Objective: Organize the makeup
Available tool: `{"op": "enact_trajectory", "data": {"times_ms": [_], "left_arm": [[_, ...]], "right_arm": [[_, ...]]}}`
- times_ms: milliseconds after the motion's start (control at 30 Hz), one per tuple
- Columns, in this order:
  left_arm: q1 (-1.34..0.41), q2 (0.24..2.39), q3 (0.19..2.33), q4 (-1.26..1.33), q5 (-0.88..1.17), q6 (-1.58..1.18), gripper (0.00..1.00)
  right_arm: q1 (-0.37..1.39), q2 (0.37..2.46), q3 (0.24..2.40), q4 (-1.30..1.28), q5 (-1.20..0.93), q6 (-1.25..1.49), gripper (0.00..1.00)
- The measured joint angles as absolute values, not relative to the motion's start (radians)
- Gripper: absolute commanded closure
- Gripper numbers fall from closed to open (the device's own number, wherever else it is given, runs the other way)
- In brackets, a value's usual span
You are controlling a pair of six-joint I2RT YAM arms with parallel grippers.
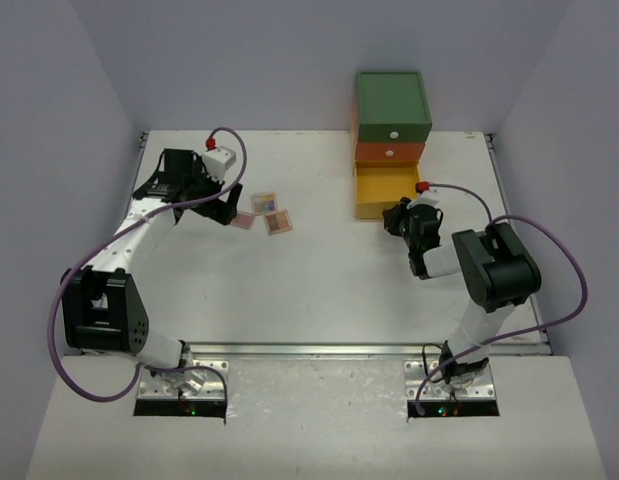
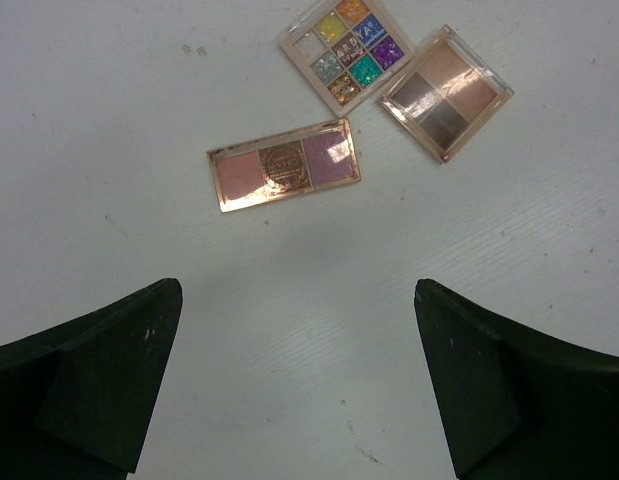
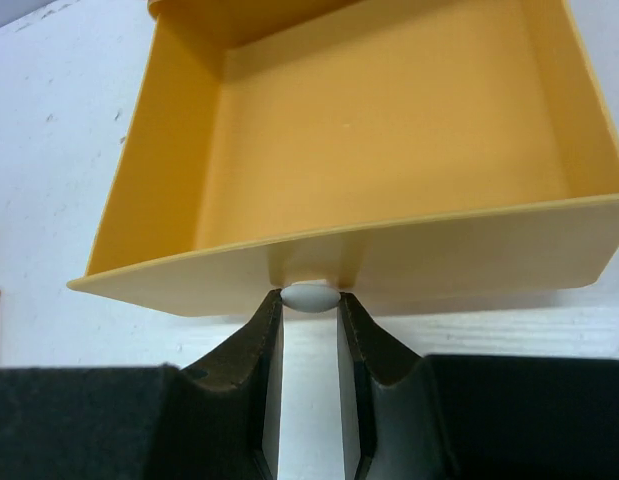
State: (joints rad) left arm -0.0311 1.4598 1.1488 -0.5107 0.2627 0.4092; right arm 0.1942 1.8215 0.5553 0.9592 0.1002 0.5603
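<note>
White table [image 1: 319, 290], pale grey walls [image 1: 289, 60]. My right claw [image 3: 309, 305] is clenched on the white knob [image 3: 309, 296] of the open yellow drawer [image 3: 389, 150] (fingers either side of it). Left claw [image 2: 297, 300] spread wide, gripping nothing, above the table. Blush palette [image 2: 284, 165] at its 12 o'clock, glitter palette [image 2: 347, 50] and brown palette [image 2: 445, 93] past it toward 1. Drawer's far corners are cut off in the wrist view.

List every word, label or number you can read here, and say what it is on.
On the glitter palette: lettering across the middle, too blurred to read.
On the three-pan palette: embossed round lettering, too small to read.
On the four-pan palette, yellow drawer and knob: none.
Nothing can be quoted.
</note>
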Motion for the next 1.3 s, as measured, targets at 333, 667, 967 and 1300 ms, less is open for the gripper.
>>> {"op": "enact_trajectory", "data": {"times_ms": [333,667,967,1300], "left_arm": [[-0.027,1.45,1.132,-0.525,0.274,0.411,0.0],[0.093,1.425,1.11,-0.527,0.312,0.413,0.0],[0.216,1.429,1.053,-0.512,0.327,0.412,0.0],[0.282,1.413,0.984,-0.511,0.326,0.445,0.0]], "right_arm": [[0.208,1.73,0.522,0.834,0.105,0.613,0.01],[0.479,1.4,0.68,0.38,0.197,0.379,0.01],[0.695,1.775,1.386,-0.066,0.188,0.319,0.01],[0.814,2.378,1.907,-0.419,0.194,0.364,0.01]]}}
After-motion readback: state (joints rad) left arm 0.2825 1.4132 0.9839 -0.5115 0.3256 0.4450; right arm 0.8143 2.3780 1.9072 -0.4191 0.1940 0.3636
